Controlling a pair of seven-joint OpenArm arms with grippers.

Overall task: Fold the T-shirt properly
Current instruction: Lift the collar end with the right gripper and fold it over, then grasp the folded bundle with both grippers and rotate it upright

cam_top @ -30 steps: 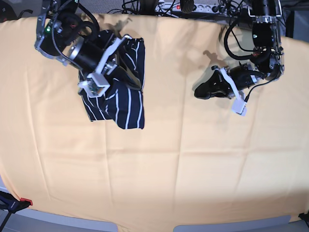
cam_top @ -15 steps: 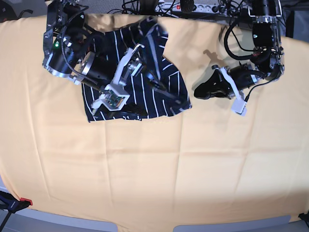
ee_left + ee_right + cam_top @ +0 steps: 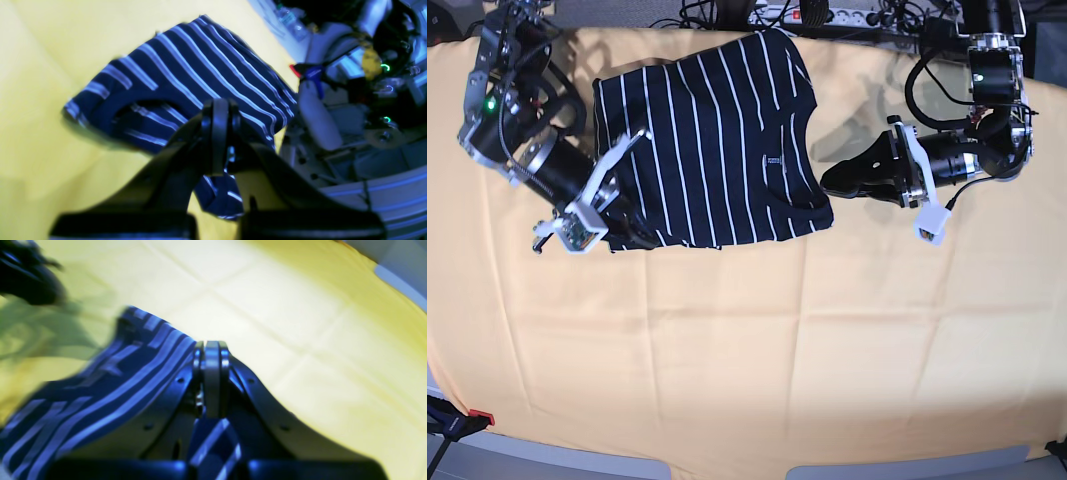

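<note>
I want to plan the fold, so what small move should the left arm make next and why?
Probably ease the left gripper, shut and empty, toward the collar edge of the T-shirt and open it, since the right gripper is over the opposite edge.

Striped navy fabric T-shirt (image 3: 100,386): motion-blurred; lower part cut by frame edge.
Small collar label (image 3: 776,160): text too small to read.

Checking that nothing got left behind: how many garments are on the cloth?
1: the T-shirt, spread at the far left of the yellow cloth, between the right gripper and left gripper.
</note>
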